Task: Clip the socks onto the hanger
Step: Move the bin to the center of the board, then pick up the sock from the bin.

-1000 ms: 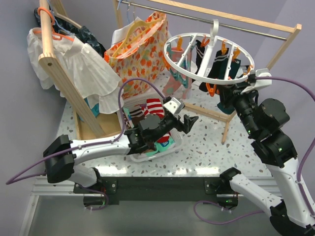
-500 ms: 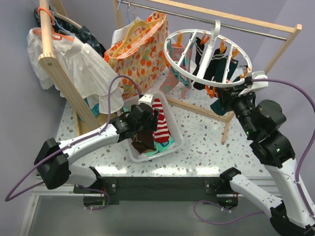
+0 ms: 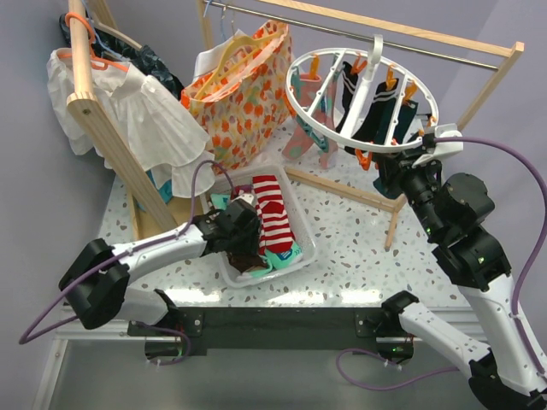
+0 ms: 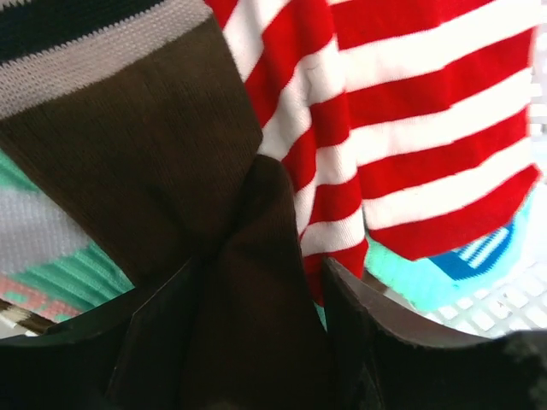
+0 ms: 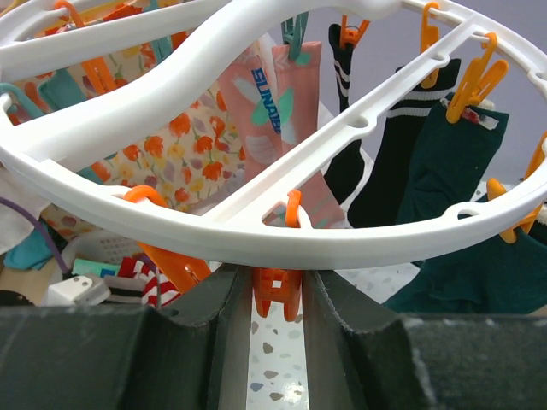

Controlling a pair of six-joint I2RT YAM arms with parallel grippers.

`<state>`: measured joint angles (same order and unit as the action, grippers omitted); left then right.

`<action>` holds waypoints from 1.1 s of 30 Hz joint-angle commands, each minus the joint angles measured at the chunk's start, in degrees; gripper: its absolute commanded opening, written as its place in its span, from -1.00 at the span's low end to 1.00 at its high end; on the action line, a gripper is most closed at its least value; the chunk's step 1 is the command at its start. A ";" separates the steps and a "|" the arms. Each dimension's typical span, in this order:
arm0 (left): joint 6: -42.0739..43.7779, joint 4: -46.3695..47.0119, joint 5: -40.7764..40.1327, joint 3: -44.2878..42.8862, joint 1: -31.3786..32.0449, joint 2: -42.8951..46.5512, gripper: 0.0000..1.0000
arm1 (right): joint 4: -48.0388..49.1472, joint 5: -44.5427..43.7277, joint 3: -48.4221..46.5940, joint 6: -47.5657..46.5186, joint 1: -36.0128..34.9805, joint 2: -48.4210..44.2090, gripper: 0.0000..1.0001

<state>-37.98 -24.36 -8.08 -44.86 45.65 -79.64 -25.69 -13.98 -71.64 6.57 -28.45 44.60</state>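
Observation:
The hanger (image 3: 301, 114), a round white ring with orange clips, hangs from the rail with several dark socks (image 3: 376, 115) clipped on. My right gripper (image 3: 386, 175) is under its near rim (image 5: 342, 235), shut on a dangling orange clip (image 5: 278, 299). A white basket (image 3: 305, 229) holds a red-and-white striped sock (image 3: 272, 213), a brown sock (image 3: 248, 256) and teal ones (image 3: 284, 254). My left gripper (image 3: 242, 232) is down in the basket. In the left wrist view its fingers (image 4: 359, 325) stand part open around a bunched fold of the brown sock (image 4: 154, 171), beside the striped sock (image 4: 410, 128).
An orange floral bag (image 3: 239, 94) hangs behind the basket. A white shirt (image 3: 141, 124) on an orange hanger drapes over a slanted wooden beam (image 3: 111, 145) at the left. The wooden rail frame (image 3: 491, 73) and its foot bar (image 3: 350, 190) stand around the ring.
My left gripper swung from above the basket's right side down into the basket and narrowed onto the brown sock. The right gripper stayed on the clip; the ring shifted slightly.

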 commanded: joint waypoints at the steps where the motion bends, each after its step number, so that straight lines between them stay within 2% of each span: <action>1: -4.65 -6.21 6.14 2.76 2.95 5.45 0.24 | -0.41 -0.35 0.53 -0.94 -0.03 -0.13 -0.81; 7: -5.44 -11.22 5.53 -0.22 6.12 10.72 0.34 | -0.23 -0.09 0.97 -0.86 -0.03 -0.13 -0.81; 13: -2.99 -15.72 -5.97 -11.90 3.75 12.75 0.49 | -0.15 0.18 0.80 -1.03 0.06 -0.13 -0.81; 19: 2.29 -9.22 -9.59 -19.46 1.02 5.12 0.51 | -0.41 0.44 0.80 -1.03 0.06 -0.04 -0.81; 26: 4.93 -3.42 -10.73 -28.34 -2.31 -9.28 0.28 | -0.59 0.88 0.71 -0.68 -0.03 -0.22 -0.80; 33: 4.67 0.28 -8.80 -32.39 -3.55 -18.79 0.10 | -0.85 0.88 1.06 -0.68 -0.03 -0.30 -0.80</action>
<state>-34.57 -28.14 -17.17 -72.95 42.70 -95.20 -25.65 -13.91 -71.00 6.39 -28.45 44.53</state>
